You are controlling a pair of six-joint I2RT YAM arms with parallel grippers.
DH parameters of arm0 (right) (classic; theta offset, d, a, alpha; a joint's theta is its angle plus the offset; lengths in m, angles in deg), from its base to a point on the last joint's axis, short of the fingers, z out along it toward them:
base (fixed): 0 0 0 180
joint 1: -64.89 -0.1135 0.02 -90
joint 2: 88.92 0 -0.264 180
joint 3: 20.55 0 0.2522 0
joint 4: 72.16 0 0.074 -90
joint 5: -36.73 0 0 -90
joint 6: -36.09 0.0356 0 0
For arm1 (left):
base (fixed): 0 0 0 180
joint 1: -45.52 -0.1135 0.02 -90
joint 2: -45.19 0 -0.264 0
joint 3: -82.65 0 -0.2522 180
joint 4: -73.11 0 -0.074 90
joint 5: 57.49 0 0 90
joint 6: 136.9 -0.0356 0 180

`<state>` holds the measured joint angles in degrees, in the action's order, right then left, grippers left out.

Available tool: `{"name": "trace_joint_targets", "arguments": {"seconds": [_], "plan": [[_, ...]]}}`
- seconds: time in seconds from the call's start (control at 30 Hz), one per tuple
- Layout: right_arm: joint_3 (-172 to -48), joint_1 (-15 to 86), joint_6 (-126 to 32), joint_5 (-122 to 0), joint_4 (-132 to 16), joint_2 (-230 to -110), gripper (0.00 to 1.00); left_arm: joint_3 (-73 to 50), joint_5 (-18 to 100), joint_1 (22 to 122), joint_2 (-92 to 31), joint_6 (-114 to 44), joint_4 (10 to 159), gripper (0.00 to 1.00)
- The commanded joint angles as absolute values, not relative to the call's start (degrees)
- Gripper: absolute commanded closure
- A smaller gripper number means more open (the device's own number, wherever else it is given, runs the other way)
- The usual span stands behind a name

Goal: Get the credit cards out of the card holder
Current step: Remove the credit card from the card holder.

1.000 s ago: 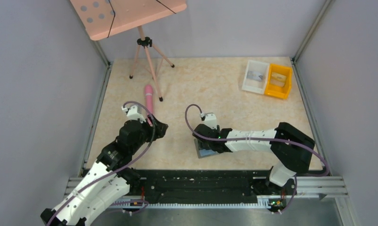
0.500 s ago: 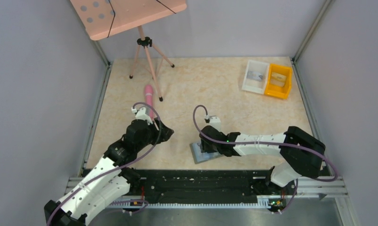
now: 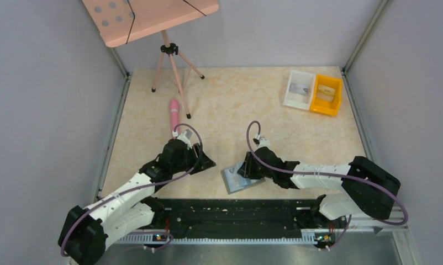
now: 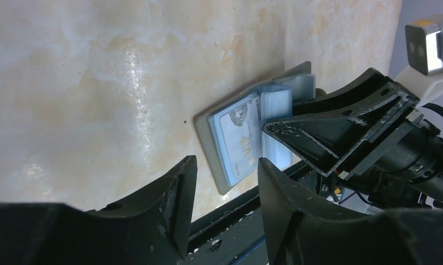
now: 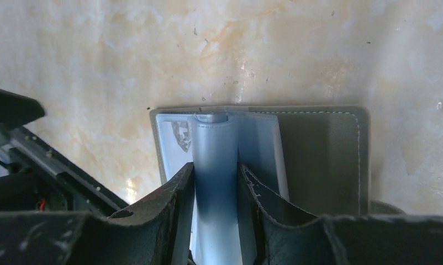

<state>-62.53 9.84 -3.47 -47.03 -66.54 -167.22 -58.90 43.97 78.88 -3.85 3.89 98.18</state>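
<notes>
The card holder (image 3: 232, 182) lies open on the table near the front edge, grey cover down. In the right wrist view its grey cover (image 5: 324, 160) lies flat and a pale blue inner panel (image 5: 216, 143) stands up. My right gripper (image 5: 215, 172) is shut on that panel; it sits at the holder's right side (image 3: 247, 168). A light blue card (image 4: 236, 138) with a printed picture shows in the left half. My left gripper (image 4: 225, 165) is open and empty, just left of the holder (image 3: 209, 164), fingers apart and not touching it.
The black front rail (image 3: 236, 212) runs right below the holder. A pink stick (image 3: 174, 113) and a tripod (image 3: 172, 66) stand at the back left. A white bin (image 3: 299, 89) and a yellow bin (image 3: 327, 95) sit at the back right.
My left arm has reached right and down toward the holder. My right gripper has stayed at the holder, which now lies open with one panel lifted.
</notes>
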Motion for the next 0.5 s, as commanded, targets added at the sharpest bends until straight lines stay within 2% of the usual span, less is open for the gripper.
{"name": "trace_joint_targets", "arguments": {"seconds": [0.0, 0.17, 0.47], "plan": [[-59.1, 11.7, 0.1, -50.7, -77.2, -164.1, 0.68, -59.0, 50.2, 79.3, -8.9, 5.2, 88.7, 0.5], [-55.0, 13.4, 2.1, -53.1, -83.7, -162.3, 0.72, -57.5, 52.7, 80.8, -14.8, 5.6, 84.2, 0.59], [-52.1, 15.6, 3.9, -54.7, -85.8, -159.2, 0.76, -54.4, 52.5, 85.1, -23.7, 6.3, 80.4, 0.68]]}}
